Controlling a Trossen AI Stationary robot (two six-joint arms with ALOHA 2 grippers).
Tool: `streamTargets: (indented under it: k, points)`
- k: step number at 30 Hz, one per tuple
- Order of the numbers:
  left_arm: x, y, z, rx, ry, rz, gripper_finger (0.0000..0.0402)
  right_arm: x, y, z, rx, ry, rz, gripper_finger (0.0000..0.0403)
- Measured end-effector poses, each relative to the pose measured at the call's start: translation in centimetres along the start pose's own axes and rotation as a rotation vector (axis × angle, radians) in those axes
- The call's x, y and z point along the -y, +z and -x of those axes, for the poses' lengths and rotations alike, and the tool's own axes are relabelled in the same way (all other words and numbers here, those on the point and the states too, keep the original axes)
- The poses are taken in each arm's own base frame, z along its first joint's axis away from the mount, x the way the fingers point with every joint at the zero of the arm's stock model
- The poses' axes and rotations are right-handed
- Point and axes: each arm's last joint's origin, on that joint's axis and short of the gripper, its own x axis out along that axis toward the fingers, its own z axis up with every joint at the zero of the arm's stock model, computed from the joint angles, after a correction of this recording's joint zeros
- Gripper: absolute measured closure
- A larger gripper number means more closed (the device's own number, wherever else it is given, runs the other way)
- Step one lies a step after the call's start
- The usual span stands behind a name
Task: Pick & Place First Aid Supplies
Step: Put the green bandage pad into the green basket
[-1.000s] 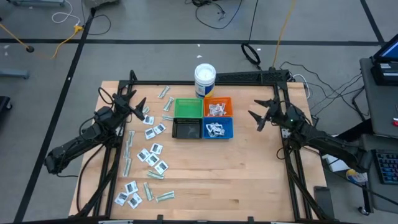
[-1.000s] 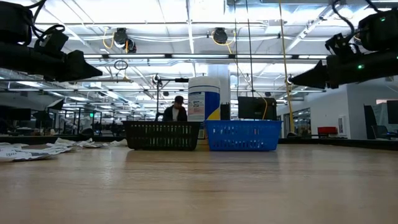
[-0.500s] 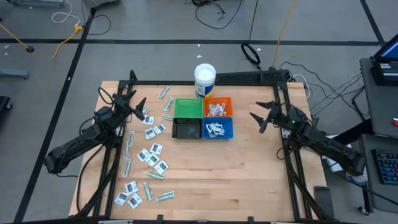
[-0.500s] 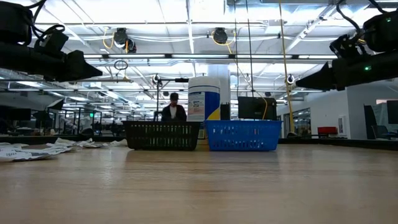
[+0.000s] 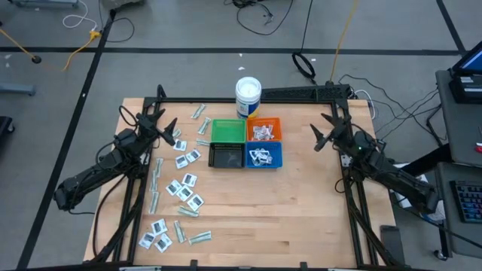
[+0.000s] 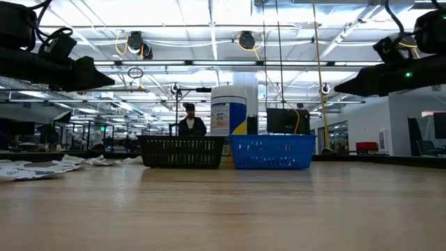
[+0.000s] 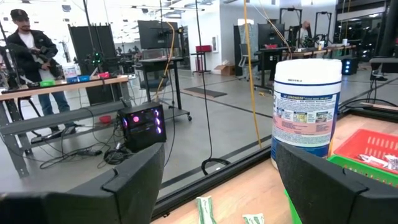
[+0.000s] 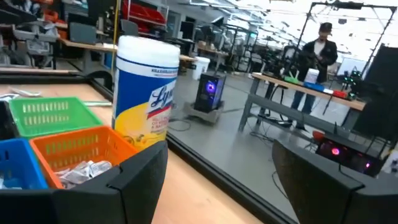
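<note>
item: small flat white and pale-green first aid packets (image 5: 181, 188), loose on the wooden table's (image 5: 301, 218) left half, below and beside the left gripper (image 5: 167, 129). left gripper open wide, empty, nearer. right gripper (image 5: 322, 134) open, empty, well apart beyond the square bins (image 5: 245, 143).

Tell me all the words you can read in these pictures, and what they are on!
"Lys": big blue slanted letters on the yellow and blue label of the white tub, right wrist view; the rest of the word is cut off.
Left wrist view: the tub's back label has a dark band of words and small print, too blurred to read.
Packets on the table: print too small to read.
</note>
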Motion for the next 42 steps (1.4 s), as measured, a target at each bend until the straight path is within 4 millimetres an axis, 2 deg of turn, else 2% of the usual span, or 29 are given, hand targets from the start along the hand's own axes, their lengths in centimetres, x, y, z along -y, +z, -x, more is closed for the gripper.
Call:
streamTargets:
  k: [4, 13, 25, 33, 36, 39, 42]
  points:
    - [0.0, 0.0, 0.0, 0.000, 0.000, 0.000, 0.0094, 0.0, -0.1, -0.1, -0.017, -0.013, 0.001, 0.0120]
    - [0.0, 0.0, 0.0, 0.000, 0.000, 0.000, 0.0094, 0.3, 1.3, -0.2, 0.122, -0.053, -0.036, 0.0117]
    - [0.0, 0.0, 0.0, 0.000, 0.000, 0.001, 0.0094, 0.4, 1.5, -0.2, 0.139, -0.053, -0.040, 0.0118]
    - [0.0, -0.1, 0.0, -0.014, -0.006, 0.241, 0.0094, 0.4, 1.5, -0.2, 0.140, -0.052, -0.041, 0.0116]
    - [0.1, -0.1, 0.0, -0.019, -0.025, 0.242, 0.0094, 0.4, 1.5, -0.2, 0.140, -0.052, -0.041, 0.0119]
    - [0.0, 0.7, 0.2, -0.105, -0.054, 0.199, 0.0094, 0.4, 1.5, -0.2, 0.140, -0.052, -0.041, 0.0121]
    - [-0.1, 1.6, 0.4, -0.282, -0.044, 0.181, 0.0094, 0.4, 1.5, -0.2, 0.140, -0.052, -0.041, 0.0119]
